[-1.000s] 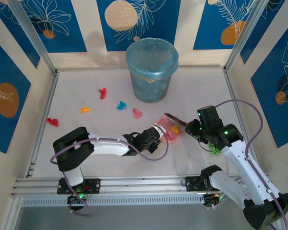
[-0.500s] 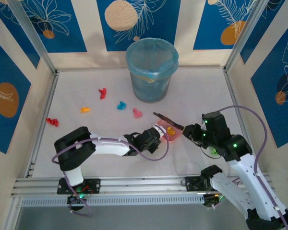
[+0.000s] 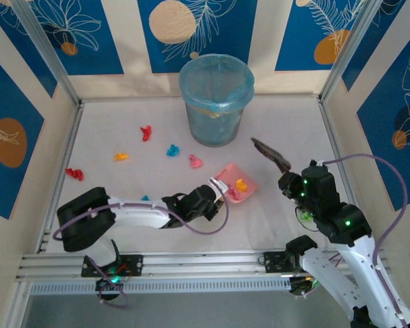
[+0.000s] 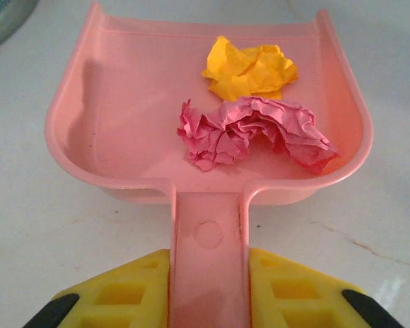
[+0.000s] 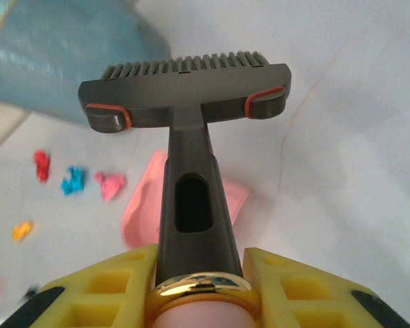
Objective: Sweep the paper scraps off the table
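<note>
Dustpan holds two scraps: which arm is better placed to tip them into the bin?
Left, probably. The left hand grips the dustpan with the scraps inside, and the bin stands just beyond it. The right hand holds the brush.

the dustpan (image 4: 123, 116) is pink plastic, smooth with a soft sheen. the paper scraps (image 4: 249, 68) in it are matt paper, crumpled into sharp creases. the table (image 4: 369, 225) is pale, mostly matt and smooth apart from faint hairline marks. the brush (image 5: 184, 96) is dark matt plastic with stiff bristles, and a glossy gold metal ring (image 5: 198, 283) circles its handle. the bin liner (image 3: 215, 89) is thin translucent blue plastic, wrinkled and shiny. the rails (image 3: 191, 262) are brushed aluminium.
</note>
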